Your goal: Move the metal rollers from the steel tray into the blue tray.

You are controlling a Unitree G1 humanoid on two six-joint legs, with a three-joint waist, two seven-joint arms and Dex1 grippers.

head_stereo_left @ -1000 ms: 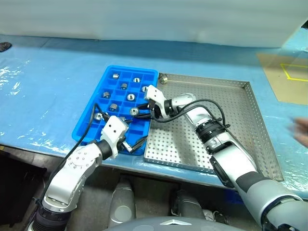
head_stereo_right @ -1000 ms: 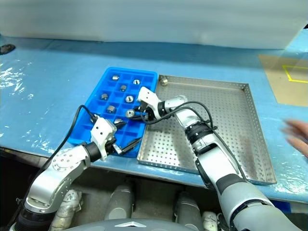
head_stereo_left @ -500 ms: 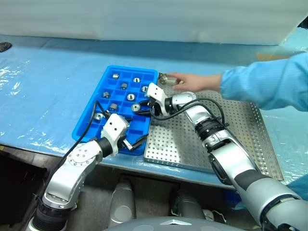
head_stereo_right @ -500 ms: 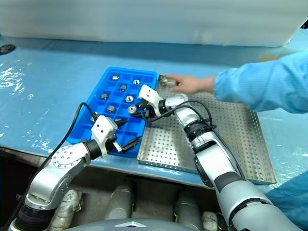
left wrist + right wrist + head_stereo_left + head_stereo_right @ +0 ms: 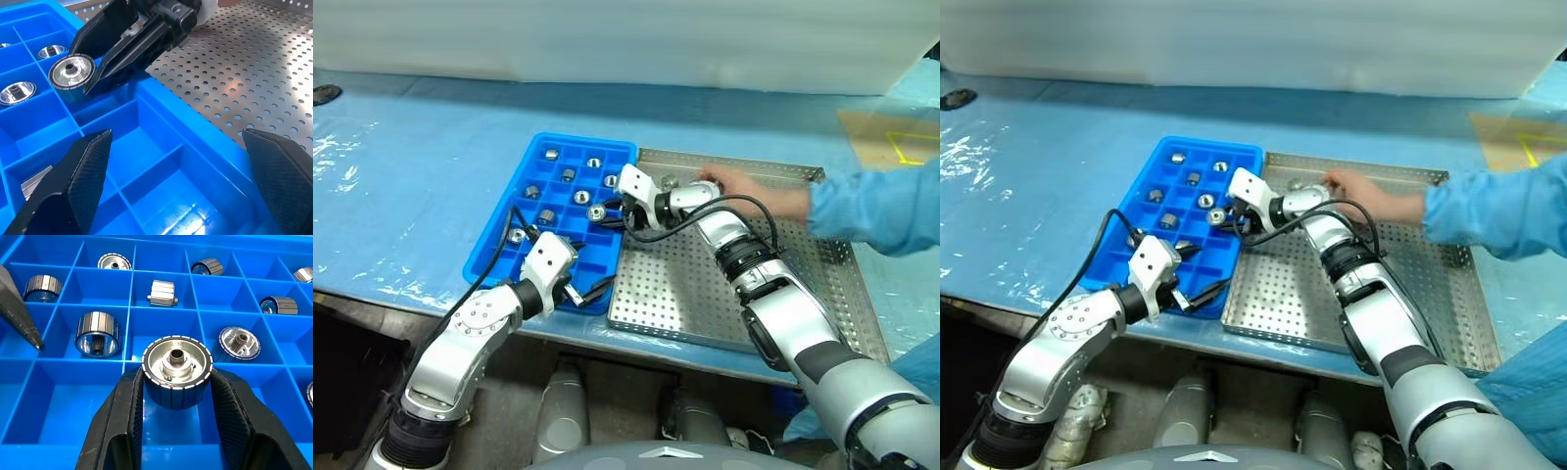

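Note:
My right gripper is shut on a metal roller, a ribbed silver cylinder with a central hole, held just above the compartments of the blue tray near its right side. Several more metal rollers lie in the blue tray's cells. My left gripper stands open and empty over the blue tray's near right corner. The perforated steel tray lies right beside the blue one. One more metal roller rests on it near its far left end.
A person's hand in a light blue sleeve reaches into the steel tray along its far rim, close behind my right arm. Blue plastic sheeting covers the table. A brown board lies at the far right.
A person's hand came in to the steel tray's far left corner, then drew back right; the roller from that corner now lies a little farther right. My right gripper edged farther away with its roller.

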